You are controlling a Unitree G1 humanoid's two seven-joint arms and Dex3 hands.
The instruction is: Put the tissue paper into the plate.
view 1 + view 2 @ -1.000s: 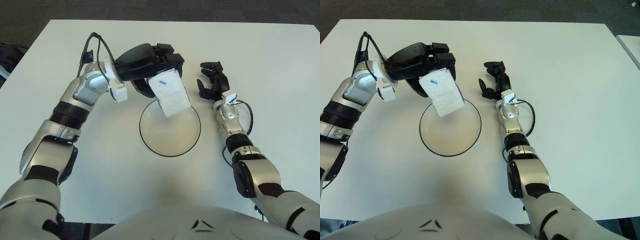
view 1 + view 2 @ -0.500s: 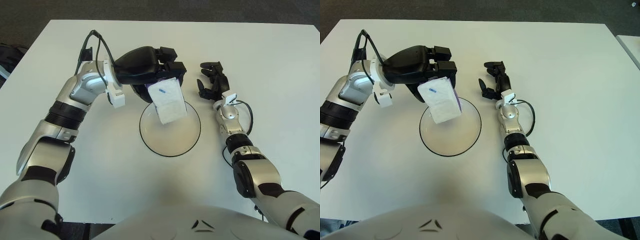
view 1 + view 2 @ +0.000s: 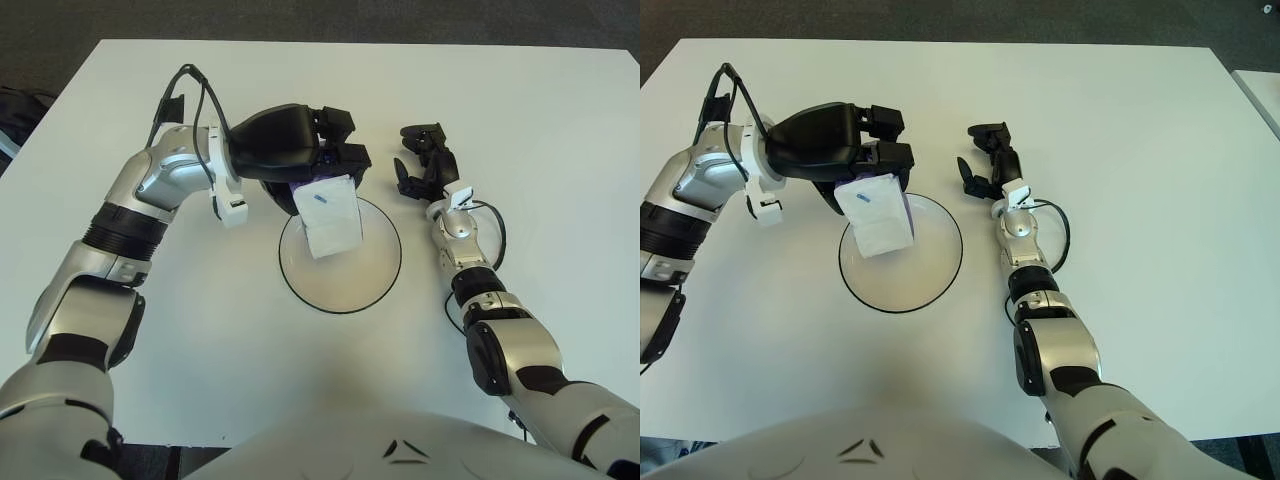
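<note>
Near centre of the white desk (image 3: 200,330) sits the plate (image 3: 340,290), its upper rim hidden behind the hanging tissue paper (image 3: 332,216). The left robot hand (image 3: 300,155) pinches the packet's top edge, concealing it. Right of the plate, the right robot hand (image 3: 422,160) shows loosely spread fingers, empty.

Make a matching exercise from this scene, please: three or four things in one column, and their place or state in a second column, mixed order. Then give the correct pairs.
Things:
1. tissue paper
2. plate
3. left hand
4. right hand

Place or state:
A. shows to the right of the plate, holding nothing
B. hangs from the fingers over the plate's far-left part
C. lies on the white table, nothing lying in it
D. grasps the packet by its top edge

Pairs: 1-B, 2-C, 3-D, 4-A
</note>
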